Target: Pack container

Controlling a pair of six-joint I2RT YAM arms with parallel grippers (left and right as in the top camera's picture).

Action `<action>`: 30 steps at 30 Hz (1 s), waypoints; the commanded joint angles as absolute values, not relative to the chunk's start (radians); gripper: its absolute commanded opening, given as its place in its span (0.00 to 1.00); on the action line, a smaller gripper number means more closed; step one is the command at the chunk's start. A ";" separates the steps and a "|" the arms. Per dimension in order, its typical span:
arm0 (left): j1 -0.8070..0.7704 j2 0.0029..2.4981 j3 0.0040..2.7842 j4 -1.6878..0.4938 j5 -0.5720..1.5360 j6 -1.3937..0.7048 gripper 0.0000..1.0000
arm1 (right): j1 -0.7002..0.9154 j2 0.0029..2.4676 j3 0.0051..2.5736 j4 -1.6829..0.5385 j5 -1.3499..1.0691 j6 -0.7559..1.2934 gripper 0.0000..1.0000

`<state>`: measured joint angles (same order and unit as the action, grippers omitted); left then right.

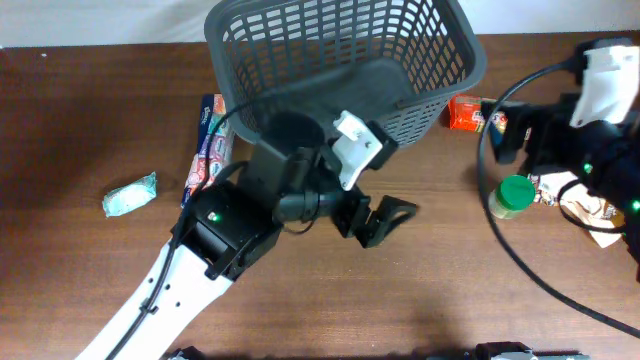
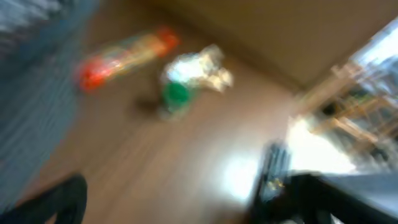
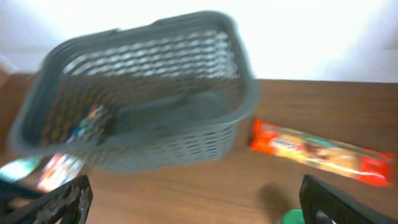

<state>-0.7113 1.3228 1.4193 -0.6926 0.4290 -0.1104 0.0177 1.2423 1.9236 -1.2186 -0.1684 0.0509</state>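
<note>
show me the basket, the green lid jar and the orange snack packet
basket [image 1: 430,115], overhead view, slotted front wall
green lid jar [image 1: 516,190], overhead view, its lid
orange snack packet [image 3: 320,152], right wrist view, middle of wrapper

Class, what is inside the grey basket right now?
No groceries show inside the basket; only its own handle lies across it. From overhead, the left arm hides the basket's near corner.

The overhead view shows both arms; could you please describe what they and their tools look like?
The left arm has a white lower link, black joint housings with a green light and a white wrist bracket; the left tool is black and two-fingered. The right arm is black with a white cover, green lights and a looping black cable.
</note>
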 commanded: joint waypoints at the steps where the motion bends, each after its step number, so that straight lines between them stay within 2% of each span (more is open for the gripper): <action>1: -0.777 1.320 1.507 -0.825 -0.067 -0.138 0.99 | 0.026 1.265 1.984 -1.215 0.012 0.087 0.99; 5: -0.810 1.320 1.535 -0.957 -0.287 -0.238 0.99 | 0.026 1.327 2.048 -1.210 0.031 0.062 0.99; 10: -0.804 1.327 1.535 -1.053 -0.299 -0.435 0.99 | 0.025 1.481 2.148 -1.246 0.029 -0.015 0.99; 14: -0.805 1.328 1.535 -1.086 -0.283 -0.437 0.99 | 0.025 1.563 2.213 -1.303 -0.070 -0.056 0.99; 22: -0.805 1.328 1.535 -1.086 -0.078 -0.437 0.99 | 0.025 1.615 2.250 -1.295 -0.321 -0.253 0.99; 30: -0.805 1.328 1.535 -1.085 0.093 -0.437 0.99 | 0.025 1.713 2.250 -1.243 -0.390 -0.262 0.99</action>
